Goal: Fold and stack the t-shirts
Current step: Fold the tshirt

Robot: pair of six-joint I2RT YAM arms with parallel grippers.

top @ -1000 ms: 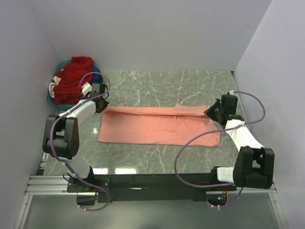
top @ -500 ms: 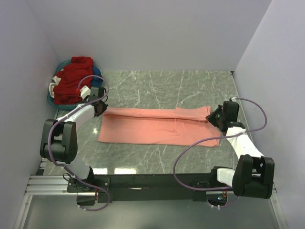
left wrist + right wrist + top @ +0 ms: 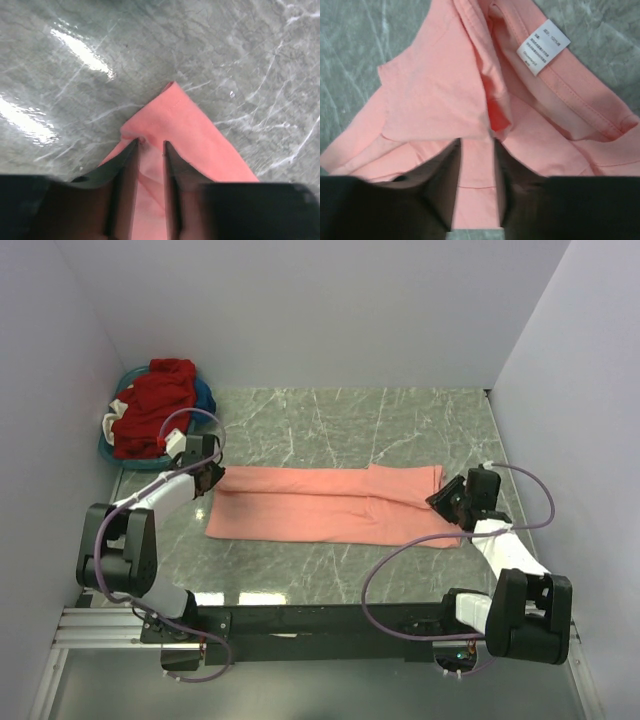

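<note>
A salmon-pink t-shirt [image 3: 320, 505] lies in a long folded band across the marble table [image 3: 330, 420]. My left gripper [image 3: 208, 480] is at its left far corner and opening on the cloth. In the left wrist view [image 3: 151, 143] the shirt's corner [image 3: 200, 135] bunches between the fingertips. My right gripper [image 3: 445, 502] is at the shirt's right end, by the collar, and opening on a fold. In the right wrist view [image 3: 477, 141] pink layers [image 3: 430, 85] and the white neck label [image 3: 543, 46] lie just ahead of the fingers.
A blue basket [image 3: 205, 395] at the far left corner holds a pile of red clothing [image 3: 150, 405] with a white piece. White walls close in the table at the back and on both sides. A black rail runs along the near edge [image 3: 330, 620].
Both grippers have moved toward the near edge, drawing the shirt's far edge with them. The right end has shifted nearer and the band looks narrower.
</note>
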